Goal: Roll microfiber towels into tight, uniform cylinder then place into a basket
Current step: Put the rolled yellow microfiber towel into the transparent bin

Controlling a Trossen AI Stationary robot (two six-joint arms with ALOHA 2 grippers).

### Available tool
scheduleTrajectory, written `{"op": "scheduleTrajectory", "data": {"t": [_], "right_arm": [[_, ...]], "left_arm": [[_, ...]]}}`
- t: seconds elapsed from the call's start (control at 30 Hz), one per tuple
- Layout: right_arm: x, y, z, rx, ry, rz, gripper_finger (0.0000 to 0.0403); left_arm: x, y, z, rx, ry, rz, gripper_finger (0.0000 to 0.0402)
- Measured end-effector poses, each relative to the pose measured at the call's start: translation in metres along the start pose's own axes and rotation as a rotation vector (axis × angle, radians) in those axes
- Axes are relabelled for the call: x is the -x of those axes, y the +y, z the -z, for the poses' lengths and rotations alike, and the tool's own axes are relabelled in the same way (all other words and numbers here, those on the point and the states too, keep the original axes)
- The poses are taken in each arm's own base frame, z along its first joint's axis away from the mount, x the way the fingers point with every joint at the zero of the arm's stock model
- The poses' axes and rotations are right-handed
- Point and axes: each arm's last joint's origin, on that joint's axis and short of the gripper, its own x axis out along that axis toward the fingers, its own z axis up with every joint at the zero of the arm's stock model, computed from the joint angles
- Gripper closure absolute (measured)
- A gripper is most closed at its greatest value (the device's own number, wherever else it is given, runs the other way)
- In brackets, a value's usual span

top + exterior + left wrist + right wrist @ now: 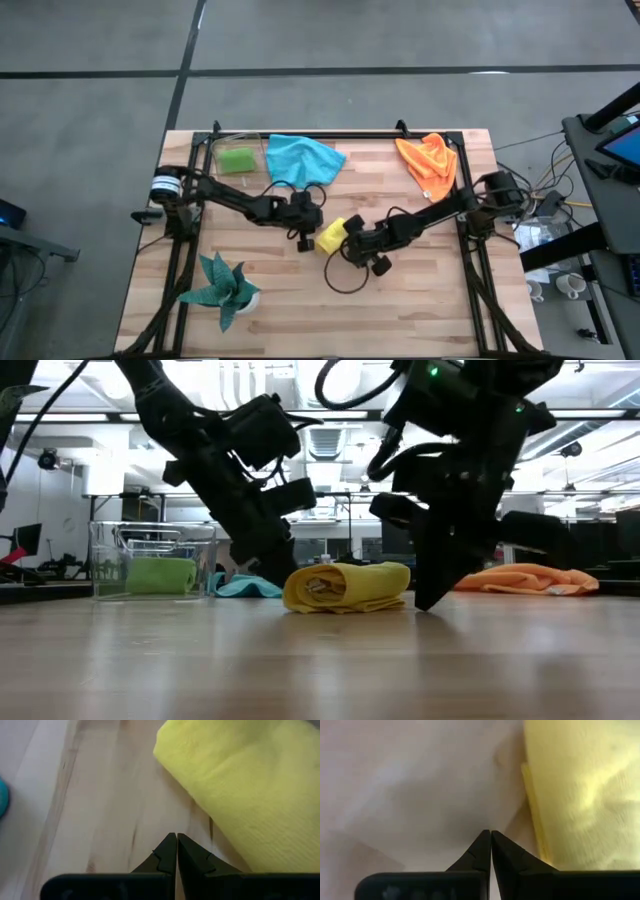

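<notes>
Yellow towel (347, 587), rolled, lying mid-surface (420, 290); left claw (306, 232) and right claw (352, 240) flank it, each pressed together, pinching nothing. Green towel (238, 159) inside basket (217, 150).

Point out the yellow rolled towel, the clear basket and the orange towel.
yellow rolled towel (347, 586): low view, middle of the roll's side.
clear basket (105, 550): low view, bare part of its front wall, left of the green towel inside.
orange towel (428, 163): high view, centre of the crumpled cloth.
</notes>
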Motion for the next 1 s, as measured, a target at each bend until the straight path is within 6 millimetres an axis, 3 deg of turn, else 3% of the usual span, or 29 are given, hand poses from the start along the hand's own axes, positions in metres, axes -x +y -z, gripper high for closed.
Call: {"op": "scheduleTrajectory", "data": {"t": [0.43,1.0], "right_arm": [[-0.005,-0.033,0.021,-0.08,0.071,0.099,0.0394],[-0.005,-0.042,0.021,-0.067,0.075,0.194,0.0394]], "left_arm": [[0.004,-0.014,0.002,0.016,0.032,0.234,0.0402],[0.008,-0.029,0.0,-0.015,0.022,0.38,0.0402]]}}
